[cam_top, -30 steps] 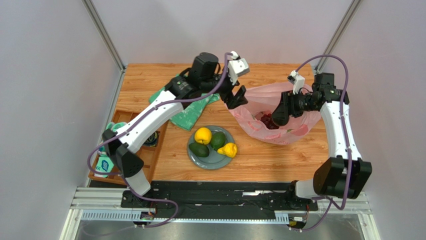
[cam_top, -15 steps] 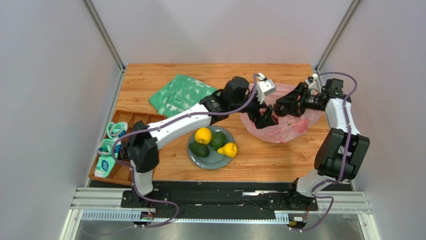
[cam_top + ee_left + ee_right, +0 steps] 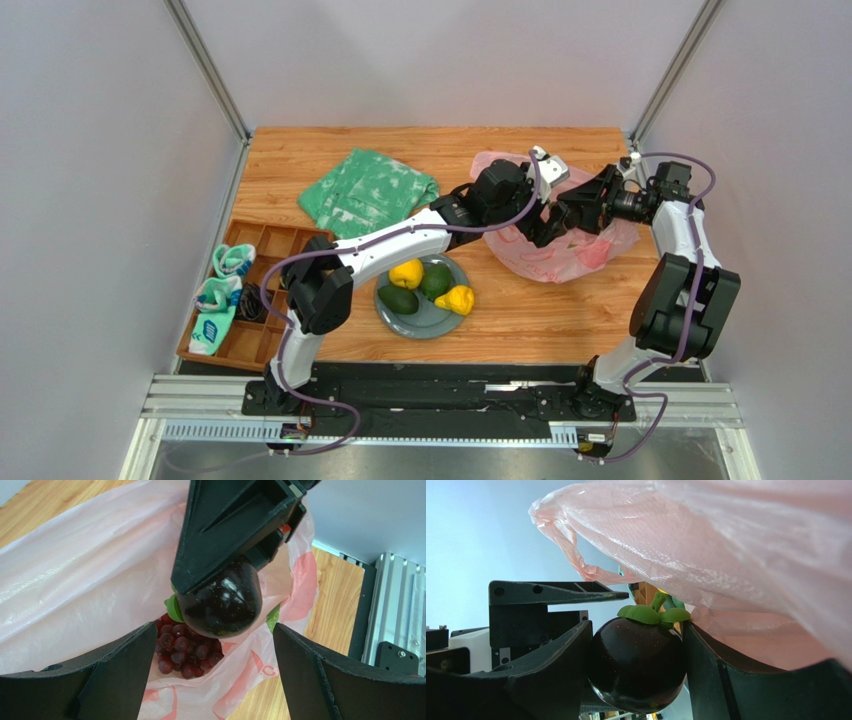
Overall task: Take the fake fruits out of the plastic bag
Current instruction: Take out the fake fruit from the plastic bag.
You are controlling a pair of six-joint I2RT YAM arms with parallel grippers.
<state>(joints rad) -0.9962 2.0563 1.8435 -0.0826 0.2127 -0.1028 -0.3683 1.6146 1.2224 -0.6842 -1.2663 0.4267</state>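
Observation:
The pink plastic bag (image 3: 560,258) lies at the right of the table. My right gripper (image 3: 636,630) is shut on a round dark purple fruit (image 3: 638,665) with a green leaf cap and holds it above the bag's mouth. My left gripper (image 3: 214,630) is open, its jaws wide apart, just over that fruit (image 3: 222,600) and the bag (image 3: 75,580). The grape bunch (image 3: 179,652) lies inside the bag. On the grey plate (image 3: 430,322) sit the citrus (image 3: 406,271), two avocados (image 3: 398,299) (image 3: 435,280) and the yellow lumpy fruit (image 3: 458,298).
A flat green patterned bag (image 3: 368,190) lies at the back left. A wooden tray (image 3: 270,240) with small packets stands at the left edge. The two grippers (image 3: 558,215) are close together over the pink bag.
My left arm swung right from the green bag to over the pink bag. My right gripper turned above the bag with the dark round fruit.

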